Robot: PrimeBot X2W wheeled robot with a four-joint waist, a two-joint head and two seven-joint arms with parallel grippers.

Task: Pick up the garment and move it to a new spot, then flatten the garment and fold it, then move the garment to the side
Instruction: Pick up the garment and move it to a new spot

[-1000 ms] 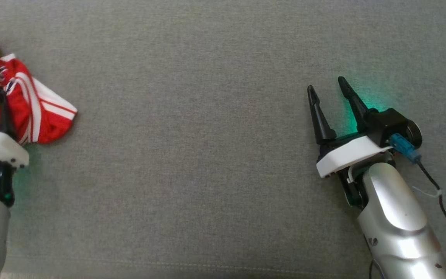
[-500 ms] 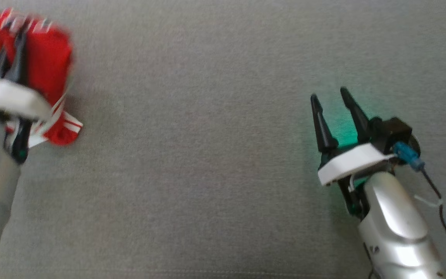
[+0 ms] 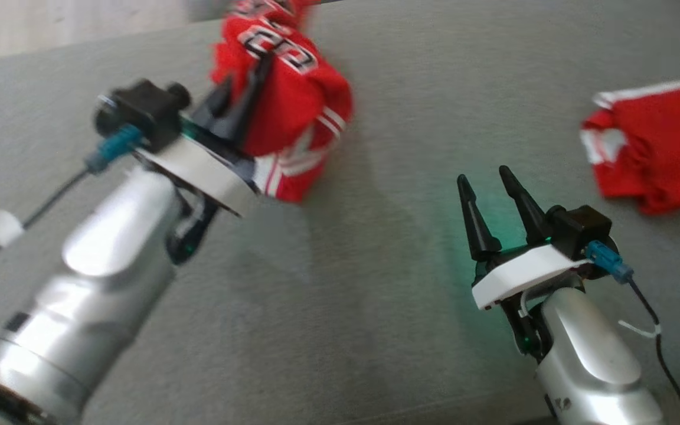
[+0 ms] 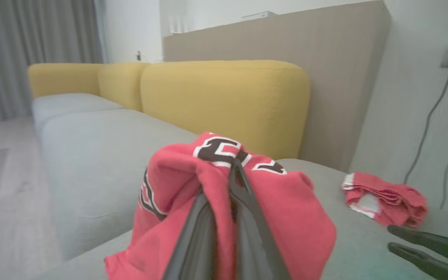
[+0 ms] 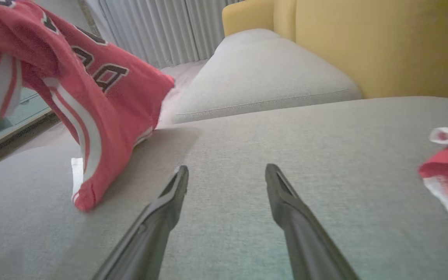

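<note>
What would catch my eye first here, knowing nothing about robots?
The bright red jersey, bunched in the shut left gripper, upper left of centre in the head view. A second red garment lies crumpled on the grey cushion at far right. The right gripper is open between them, with green light beneath it.

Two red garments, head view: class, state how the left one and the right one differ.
The left garment is held bunched in the shut left hand; the right garment lies untouched on the cushion. The left garment shows black lettering; the right garment shows none. Both are red with white trim.
</note>
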